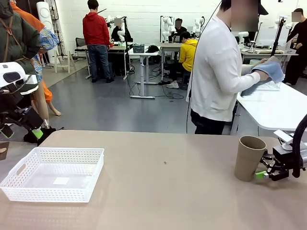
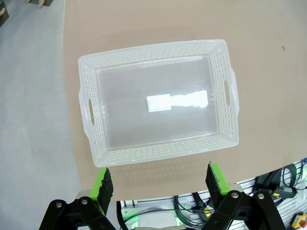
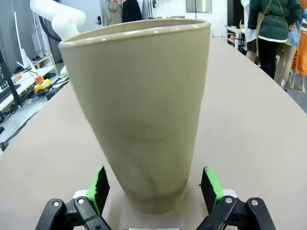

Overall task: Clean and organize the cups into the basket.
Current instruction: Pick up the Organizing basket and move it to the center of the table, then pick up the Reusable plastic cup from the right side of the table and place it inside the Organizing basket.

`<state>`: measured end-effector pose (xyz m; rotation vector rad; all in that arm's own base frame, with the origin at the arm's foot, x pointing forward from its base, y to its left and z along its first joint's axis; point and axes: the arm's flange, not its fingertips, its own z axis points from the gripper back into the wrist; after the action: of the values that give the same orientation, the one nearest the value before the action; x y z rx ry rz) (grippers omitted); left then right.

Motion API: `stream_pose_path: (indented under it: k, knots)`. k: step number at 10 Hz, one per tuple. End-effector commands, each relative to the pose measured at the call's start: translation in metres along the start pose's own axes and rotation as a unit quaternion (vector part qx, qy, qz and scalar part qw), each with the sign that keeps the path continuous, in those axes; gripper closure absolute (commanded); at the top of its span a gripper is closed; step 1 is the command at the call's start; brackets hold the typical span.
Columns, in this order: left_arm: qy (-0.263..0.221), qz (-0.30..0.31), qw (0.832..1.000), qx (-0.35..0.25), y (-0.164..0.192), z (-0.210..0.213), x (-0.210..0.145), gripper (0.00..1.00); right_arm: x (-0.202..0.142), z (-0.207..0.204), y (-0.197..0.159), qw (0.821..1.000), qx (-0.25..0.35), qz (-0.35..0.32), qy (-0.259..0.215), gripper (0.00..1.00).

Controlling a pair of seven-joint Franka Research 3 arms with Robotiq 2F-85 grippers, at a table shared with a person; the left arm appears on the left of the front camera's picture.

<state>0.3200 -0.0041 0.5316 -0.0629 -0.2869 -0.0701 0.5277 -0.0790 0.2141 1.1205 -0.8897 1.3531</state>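
Here we are at the tan-brown cup (image 3: 139,105), upright and mouth up on the beige table (image 1: 163,196), over on our right side. It's well apart from the white lattice basket (image 1: 48,190) at the left.

Our right gripper (image 3: 153,189) sits low at the cup's foot with its jaws spread wide, 1 green pad on each side of the base. A sliver of table shows between each pad and the cup wall, so nothing is held yet.

Our left gripper (image 2: 158,179) hangs above the basket, jaws wide apart too and empty. The basket has no cup in it, just its white label (image 2: 159,103) on the floor.

The step in hand, we judge, is the grasp. The cup narrows toward the bottom, so a pinch this low could squeeze it upward or tip it. We'd want the pads a touch higher on the wall and centred, then closing evenly so neither pad shoves the cup first. Then lift straight up before swinging across. The cup looks long against the basket, so laying it on its side along the long axis seems the safer fit.

Across the table a person (image 1: 216,72) works a blue cloth (image 1: 268,72). What it wraps, we can't tell.
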Motion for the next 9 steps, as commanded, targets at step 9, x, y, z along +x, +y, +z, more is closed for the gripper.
stream_pose_path:
  k: [9]
  knots:
    - [0.0, 0.0, 1.0, 0.0, 0.0, 0.0, 0.0, 0.0, 0.0005, -0.0006, -0.0015, 1.0, -0.001, -0.005, 0.003, 0.0]
